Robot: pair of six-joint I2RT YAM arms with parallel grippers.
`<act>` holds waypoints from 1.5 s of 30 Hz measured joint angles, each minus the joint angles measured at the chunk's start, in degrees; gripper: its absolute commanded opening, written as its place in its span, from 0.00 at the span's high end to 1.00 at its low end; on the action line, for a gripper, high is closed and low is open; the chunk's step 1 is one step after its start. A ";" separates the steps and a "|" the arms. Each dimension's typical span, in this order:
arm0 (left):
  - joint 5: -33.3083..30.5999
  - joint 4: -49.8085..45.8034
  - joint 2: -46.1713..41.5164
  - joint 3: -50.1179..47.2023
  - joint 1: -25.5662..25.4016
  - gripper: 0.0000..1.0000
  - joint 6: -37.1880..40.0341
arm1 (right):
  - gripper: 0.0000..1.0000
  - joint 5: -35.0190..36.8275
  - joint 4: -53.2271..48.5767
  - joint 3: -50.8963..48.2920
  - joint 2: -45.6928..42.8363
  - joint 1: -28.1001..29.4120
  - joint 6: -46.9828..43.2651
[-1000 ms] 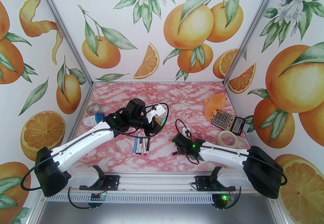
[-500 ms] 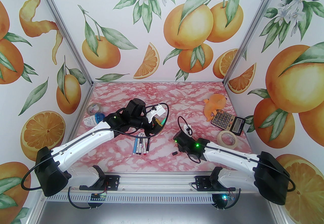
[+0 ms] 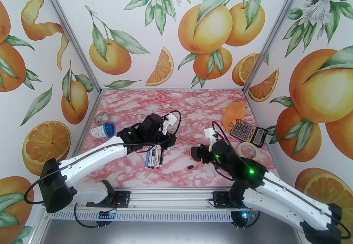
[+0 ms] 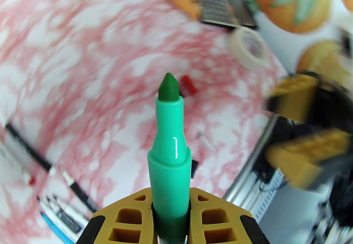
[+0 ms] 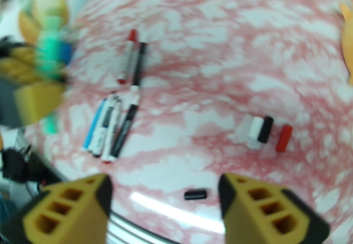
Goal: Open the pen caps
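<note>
Bearing pens (image 3: 153, 158), pink-marbled table (image 3: 176, 99) meets orange-print walls (image 3: 165, 30).

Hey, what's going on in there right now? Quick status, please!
Left gripper shut on slim green plastic pen, tip bare. Right gripper open, empty; small black plastic cap lying on table below it. Other pens bunched together, none blocking.

The pen (image 4: 168, 138) is green, the table (image 3: 193, 105) pink-marbled.

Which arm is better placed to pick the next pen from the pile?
Right, probably: the right gripper is open and empty, facing the pens; the left gripper is shut on the green pen.
</note>
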 measured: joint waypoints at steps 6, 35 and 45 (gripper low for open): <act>-6.21 0.81 0.00 -4.79 -0.81 0.89 -8.90 | 0.01 -6.16 -5.68 7.04 -3.13 0.00 -5.44; -19.89 -4.07 22.43 0.24 -11.26 0.80 -20.52 | 0.00 -13.03 -14.86 9.31 -3.48 0.00 -14.64; -23.02 -7.15 23.78 0.50 -11.43 0.74 -21.29 | 0.00 -13.03 -14.86 9.29 -3.65 0.00 -14.64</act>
